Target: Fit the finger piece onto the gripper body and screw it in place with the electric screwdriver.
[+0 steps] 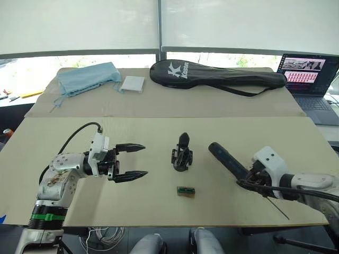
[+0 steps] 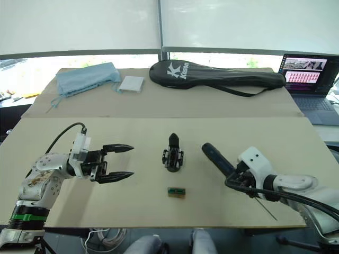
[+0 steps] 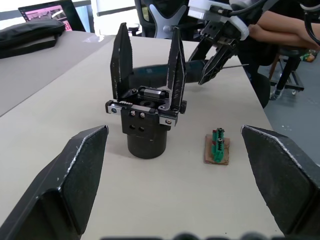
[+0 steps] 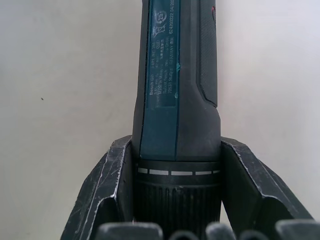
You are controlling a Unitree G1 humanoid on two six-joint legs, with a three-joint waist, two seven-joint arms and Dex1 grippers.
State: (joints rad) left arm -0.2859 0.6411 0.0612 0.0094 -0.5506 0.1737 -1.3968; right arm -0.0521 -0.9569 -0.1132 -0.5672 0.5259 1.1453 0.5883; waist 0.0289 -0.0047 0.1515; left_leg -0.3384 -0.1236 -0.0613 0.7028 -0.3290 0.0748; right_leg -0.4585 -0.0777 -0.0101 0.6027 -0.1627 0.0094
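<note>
The gripper body (image 1: 181,157) stands on its round base at the middle of the table. Two black pointed fingers rise from the gripper body (image 3: 145,125); I cannot tell which of them is the finger piece. My left gripper (image 1: 144,160) is open, level with the body and a short way to its left, nothing between its fingers. My right gripper (image 1: 253,177) is shut on the electric screwdriver (image 1: 225,157), which lies slanted to the body's right. Its thick end points toward the body and its thin bit (image 1: 279,210) toward the front edge. The pads (image 4: 115,185) press both sides of its collar.
A small green part on a brown card (image 1: 186,191) lies just in front of the gripper body. At the back lie a black racket bag (image 1: 217,74), a blue cloth (image 1: 87,78) and a white packet (image 1: 132,83). A laptop (image 1: 310,79) stands far right. A person's arm (image 3: 280,22) shows beyond the table.
</note>
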